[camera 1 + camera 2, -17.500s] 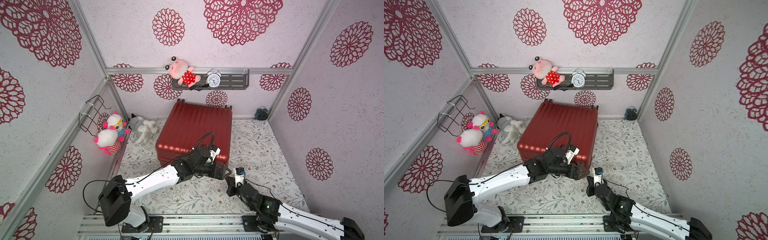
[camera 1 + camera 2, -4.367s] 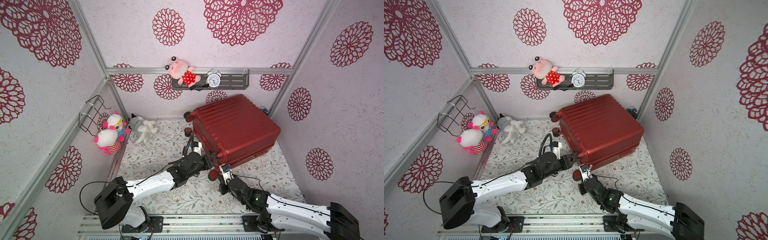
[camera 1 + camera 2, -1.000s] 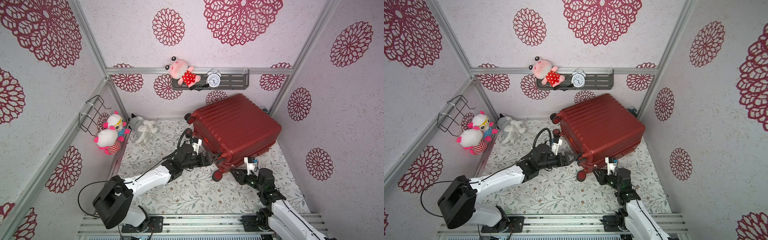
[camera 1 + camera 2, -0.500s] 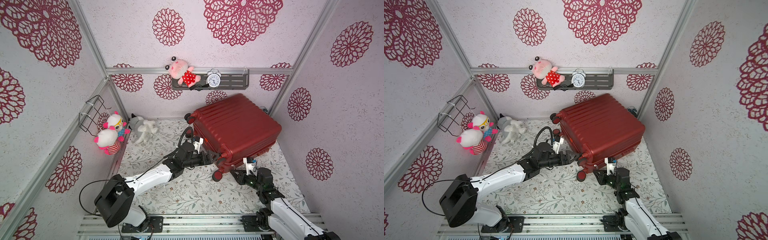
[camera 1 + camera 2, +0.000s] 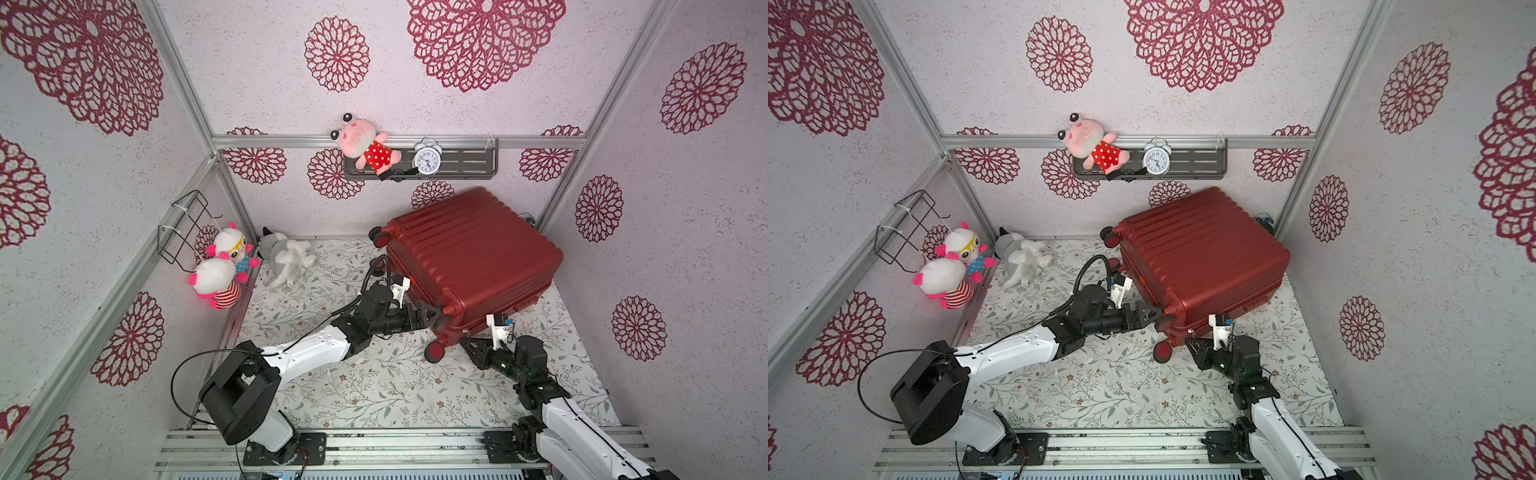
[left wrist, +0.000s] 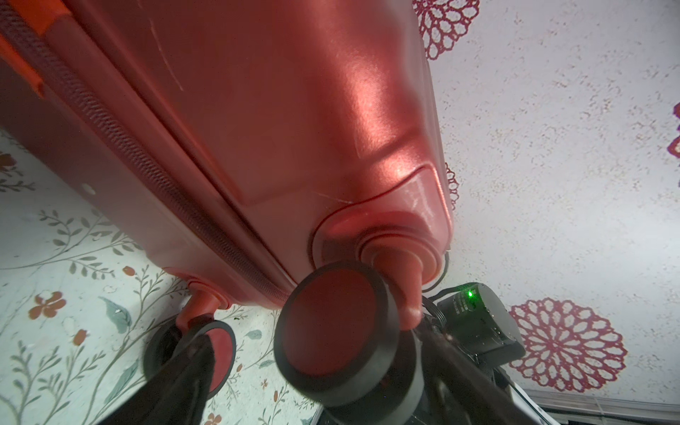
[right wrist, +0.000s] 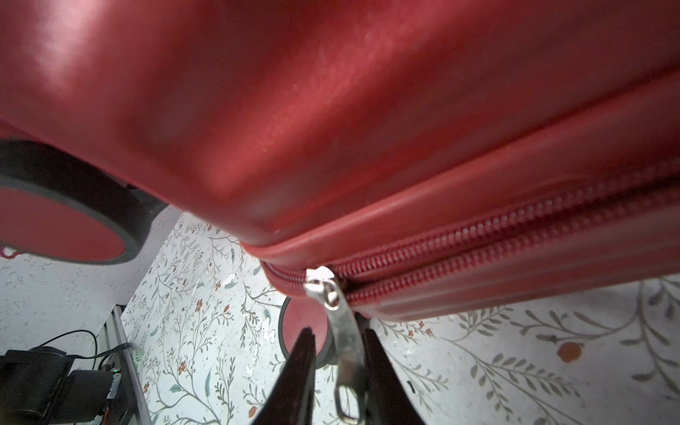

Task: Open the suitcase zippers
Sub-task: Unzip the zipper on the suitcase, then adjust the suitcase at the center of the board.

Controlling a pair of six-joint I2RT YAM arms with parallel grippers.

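In both top views the suitcase is sitting tilted, right of centre. Left wrist cam: left gripper is gaping wide around a wheel, lower middle. Right wrist cam: right gripper is sitting narrow around the zippers' silver pull, bottom centre. Can't tell if it's actually pinching.

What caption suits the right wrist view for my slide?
Right tool straddles the silver pull under the red suitcase; zippers parted beside the slider.

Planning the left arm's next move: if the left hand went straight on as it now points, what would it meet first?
Probably the raised corner wheel, sitting between the left hand's open fingers; the suitcase shell lies just behind.
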